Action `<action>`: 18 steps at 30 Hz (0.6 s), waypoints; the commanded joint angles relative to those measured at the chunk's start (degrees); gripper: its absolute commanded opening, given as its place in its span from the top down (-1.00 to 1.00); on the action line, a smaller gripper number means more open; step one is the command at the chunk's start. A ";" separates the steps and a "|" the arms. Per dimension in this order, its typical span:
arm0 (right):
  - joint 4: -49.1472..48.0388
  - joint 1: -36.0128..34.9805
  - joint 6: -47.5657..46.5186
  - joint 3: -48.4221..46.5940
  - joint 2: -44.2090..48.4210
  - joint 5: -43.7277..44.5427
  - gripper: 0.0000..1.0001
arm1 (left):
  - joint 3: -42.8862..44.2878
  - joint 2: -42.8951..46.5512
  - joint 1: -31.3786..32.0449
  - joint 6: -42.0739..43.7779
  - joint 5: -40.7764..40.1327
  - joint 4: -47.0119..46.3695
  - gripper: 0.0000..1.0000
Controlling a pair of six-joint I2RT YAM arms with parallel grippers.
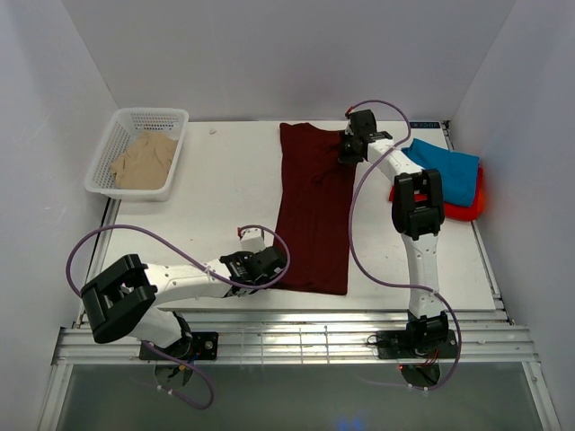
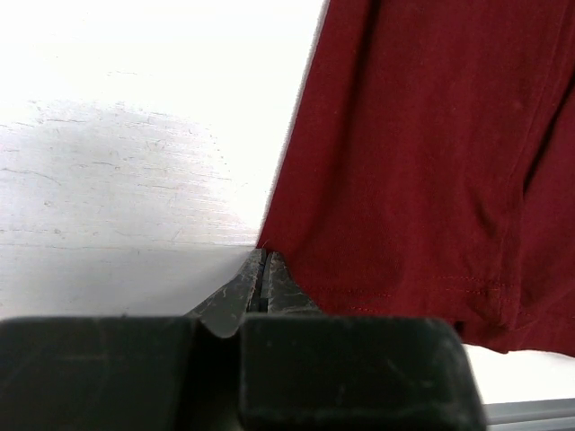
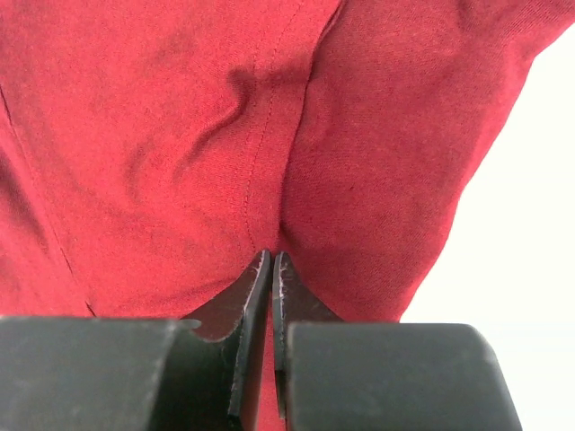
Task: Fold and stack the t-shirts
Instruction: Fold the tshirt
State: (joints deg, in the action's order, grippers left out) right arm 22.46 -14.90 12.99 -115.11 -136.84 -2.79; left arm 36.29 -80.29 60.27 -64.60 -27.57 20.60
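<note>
A dark maroon t-shirt (image 1: 310, 206) lies as a long folded strip down the middle of the table. My left gripper (image 1: 274, 265) is at its near left corner, and in the left wrist view the left gripper (image 2: 262, 255) is shut on the hem corner of the maroon cloth (image 2: 413, 162). My right gripper (image 1: 344, 153) is at the shirt's far right edge. The right wrist view has the right gripper (image 3: 271, 257) shut on a pucker of the maroon cloth (image 3: 162, 135). A teal-blue t-shirt (image 1: 445, 171) lies folded on a red-orange t-shirt (image 1: 467, 211) at the right. A beige t-shirt (image 1: 144, 160) is crumpled in the basket.
The white mesh basket (image 1: 153, 114) stands at the far left corner of the table. Purple cables (image 1: 117, 235) loop off both arms. White walls close in the table on three sides, and a metal rail (image 1: 296, 341) runs along the near edge.
</note>
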 commanded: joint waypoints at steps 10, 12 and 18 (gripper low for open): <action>1.27 0.83 -2.01 -1.96 3.68 -0.72 0.50 | -0.87 1.01 0.11 -1.85 0.15 3.66 1.00; 1.19 0.83 -1.40 -1.09 3.94 -1.43 0.48 | -0.96 1.10 0.11 -1.85 0.15 3.83 1.00; -1.01 0.83 -0.34 3.05 5.18 -3.98 0.44 | -1.14 1.19 0.11 -2.11 0.06 3.75 1.00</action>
State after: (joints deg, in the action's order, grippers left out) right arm 23.35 -14.26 11.81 -113.34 -135.63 -4.67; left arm 36.29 -80.25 60.27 -65.67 -27.62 20.93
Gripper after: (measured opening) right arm 0.277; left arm 0.021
